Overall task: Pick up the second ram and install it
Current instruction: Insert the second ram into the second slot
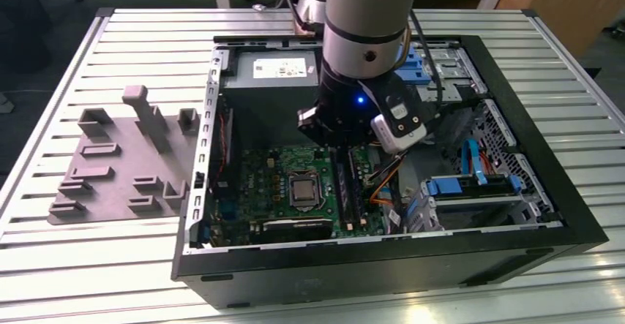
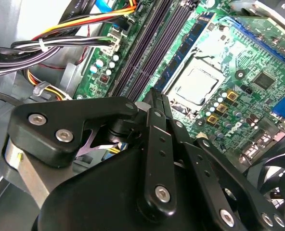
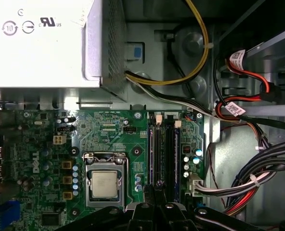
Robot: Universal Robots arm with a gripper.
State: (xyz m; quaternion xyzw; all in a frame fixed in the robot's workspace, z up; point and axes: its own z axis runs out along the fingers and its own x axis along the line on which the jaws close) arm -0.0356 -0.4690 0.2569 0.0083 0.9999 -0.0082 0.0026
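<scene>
tool (image 2: pixel 156 100): black two-finger tool, closed up, low over the green motherboard (image 2: pixel 258 57), likely to press; whether it grips anything, cannot tell.
second ram (image 2: pixel 183 55): long dark green-blue circuit strip, upright beside the silver square processor (image 2: pixel 195 84).

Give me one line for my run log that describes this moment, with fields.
place: inside computer case | gripper: low over black slots beside processor | second ram: cannot tell whether held
</scene>
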